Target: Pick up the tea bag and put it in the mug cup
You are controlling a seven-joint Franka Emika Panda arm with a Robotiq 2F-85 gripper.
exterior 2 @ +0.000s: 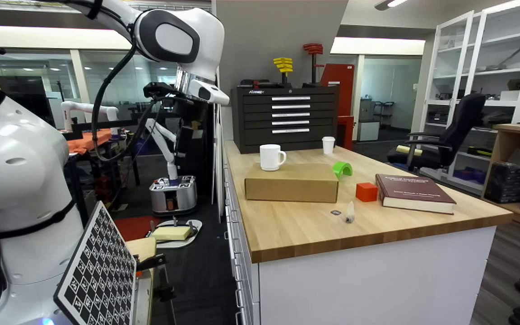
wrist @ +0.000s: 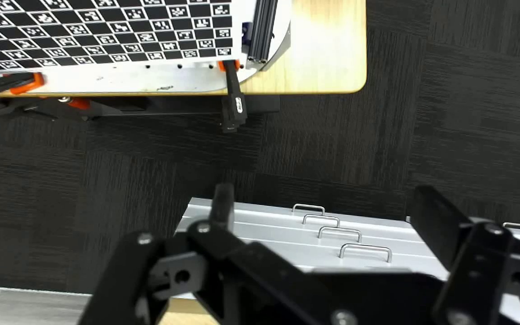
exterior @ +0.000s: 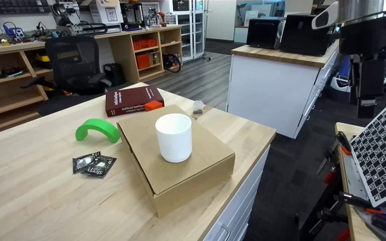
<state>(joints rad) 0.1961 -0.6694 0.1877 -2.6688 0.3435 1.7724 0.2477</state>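
Wrist view gives me the gripper (wrist: 325, 211) released, its two blurred fingers (wrist: 223, 205) wide apart, with drawer handles (wrist: 364, 246) and dark carpet (wrist: 332, 153) showing through the gap. Beneath it I see a strip of that carpet, bounded on one side by the drawer fronts (wrist: 273, 230) and on the other by the wooden stand (wrist: 327, 49), where a black clamp (wrist: 234, 99) juts into the strip. A tilted checkered board (wrist: 120, 27) stands over there too.

In both exterior views the gripper hangs outside the edge of the table (exterior 2: 296, 234), well apart from everything on it. Across that edge from the gripper, the white mug (exterior 2: 269, 157) stands upright on a cardboard box (exterior 2: 291, 190); a narrow strip of wood separates the box from the edge. Farther in from that edge than the mug, the tea bag (exterior 2: 350, 213) rests on the tabletop near the table's end, with a small dark tag (exterior 2: 336, 212) just beside it. A band of wood shows between it and the end edge. The orange block (exterior 2: 366, 192) and the book (exterior 2: 415, 194) lie past it, seen from the gripper. On the box's far side from the gripper I have a green arch (exterior: 98, 124) and, in an exterior view, two black packets (exterior: 94, 165).
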